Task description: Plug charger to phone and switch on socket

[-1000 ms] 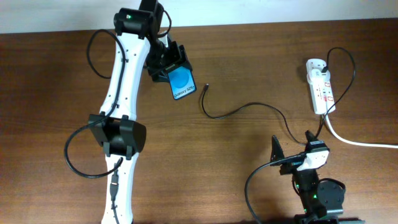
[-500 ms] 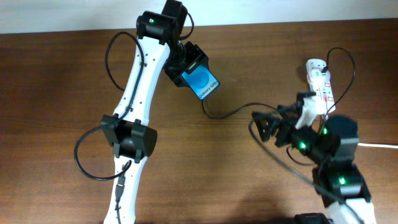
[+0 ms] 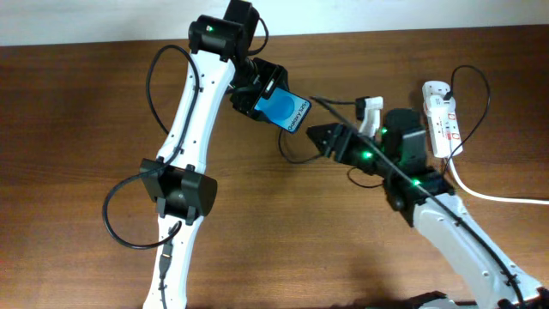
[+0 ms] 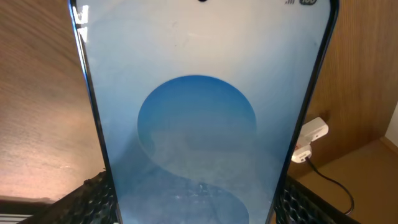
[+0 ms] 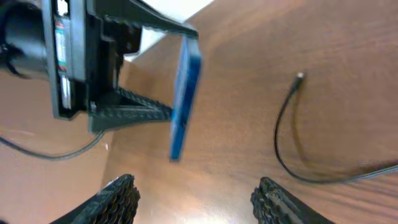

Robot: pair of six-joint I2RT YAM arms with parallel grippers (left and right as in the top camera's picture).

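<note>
My left gripper (image 3: 260, 93) is shut on the phone (image 3: 286, 112), holding it tilted above the table at the back middle. Its blue screen fills the left wrist view (image 4: 199, 124), between the left fingers (image 4: 196, 208). My right gripper (image 3: 330, 139) is open and empty, just right of the phone and above the charger's cable (image 3: 296, 159). The right wrist view shows the phone edge-on (image 5: 185, 93) in the left jaws, the charger's plug tip (image 5: 300, 76) lying on the wood, and the open right fingers (image 5: 196, 199). The socket (image 3: 442, 116) lies at the far right.
The socket's thick white cord (image 3: 497, 196) runs off the right edge. The left arm's white links (image 3: 184, 129) and loose black cables cross the left middle of the table. The table's back edge meets a white wall (image 3: 86, 21).
My right arm has swung from the front right to the middle of the table, its open gripper now close to the phone. My left gripper has carried the phone to the right.
</note>
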